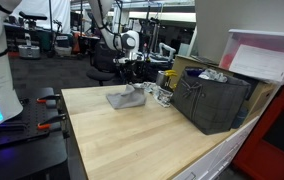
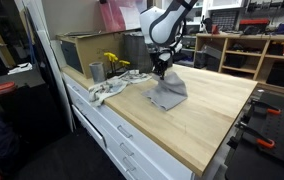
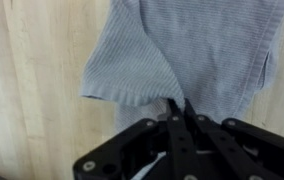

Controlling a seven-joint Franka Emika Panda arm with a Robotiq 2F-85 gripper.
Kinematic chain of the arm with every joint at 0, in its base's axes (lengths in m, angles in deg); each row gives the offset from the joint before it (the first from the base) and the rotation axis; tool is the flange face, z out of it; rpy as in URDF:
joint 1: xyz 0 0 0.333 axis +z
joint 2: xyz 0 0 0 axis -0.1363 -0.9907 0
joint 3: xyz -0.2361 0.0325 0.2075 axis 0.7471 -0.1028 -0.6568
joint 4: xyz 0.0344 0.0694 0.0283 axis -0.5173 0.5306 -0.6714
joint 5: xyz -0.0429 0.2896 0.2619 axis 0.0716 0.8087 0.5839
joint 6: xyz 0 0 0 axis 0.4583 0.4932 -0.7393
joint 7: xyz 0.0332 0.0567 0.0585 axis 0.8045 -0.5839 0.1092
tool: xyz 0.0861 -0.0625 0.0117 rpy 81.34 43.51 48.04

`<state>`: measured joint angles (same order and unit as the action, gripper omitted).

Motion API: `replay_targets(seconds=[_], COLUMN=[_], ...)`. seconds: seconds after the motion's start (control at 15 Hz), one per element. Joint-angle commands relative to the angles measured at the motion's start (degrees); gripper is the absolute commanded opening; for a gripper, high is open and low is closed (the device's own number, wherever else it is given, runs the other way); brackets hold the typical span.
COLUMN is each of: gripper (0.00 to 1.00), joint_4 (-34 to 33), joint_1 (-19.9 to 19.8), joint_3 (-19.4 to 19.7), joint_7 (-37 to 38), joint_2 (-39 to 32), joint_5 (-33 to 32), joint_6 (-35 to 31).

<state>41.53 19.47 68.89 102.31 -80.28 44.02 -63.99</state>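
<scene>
Exterior views both show a butcher-block table (image 1: 142,135), the biggest thing. Dark crate (image 1: 214,100) sits at the table's 3 o'clock side in an exterior view. Gray towel (image 2: 168,92) lies mid-table, well apart from the crate, tented up to a peak. Gripper (image 3: 179,108) is clenched on that peak: wrist view shows the fingers pinched together with a fold of towel between them. From the fingertips the towel spreads toward 12 o'clock in the wrist view, long axis roughly 12-to-6, lower edge resting on the wood. White rag (image 2: 107,90) lies at 9 o'clock of the towel in an exterior view, near it; contact can't be told. Metal cup (image 2: 96,71) stands just past the rag, at 10 o'clock.
</scene>
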Motion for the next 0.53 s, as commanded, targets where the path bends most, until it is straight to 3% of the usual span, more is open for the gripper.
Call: replay_targets(seconds=[0.0, 0.07, 0.13, 0.47], gripper=[0.02, 0.21, 0.32, 0.70], joint_4=[-0.5, -0.5, -0.4, -0.7], joint_1=[3.4, 4.2, 4.8, 5.5], joint_3=[0.0, 0.0, -0.3, -1.4], joint_7=[5.3, 6.4, 6.9, 7.5], joint_2=[0.6, 0.6, 0.6, 0.8], joint_5=[-3.7, -4.5, -5.1, -4.1], joint_6=[2.1, 2.1, 1.6, 2.4])
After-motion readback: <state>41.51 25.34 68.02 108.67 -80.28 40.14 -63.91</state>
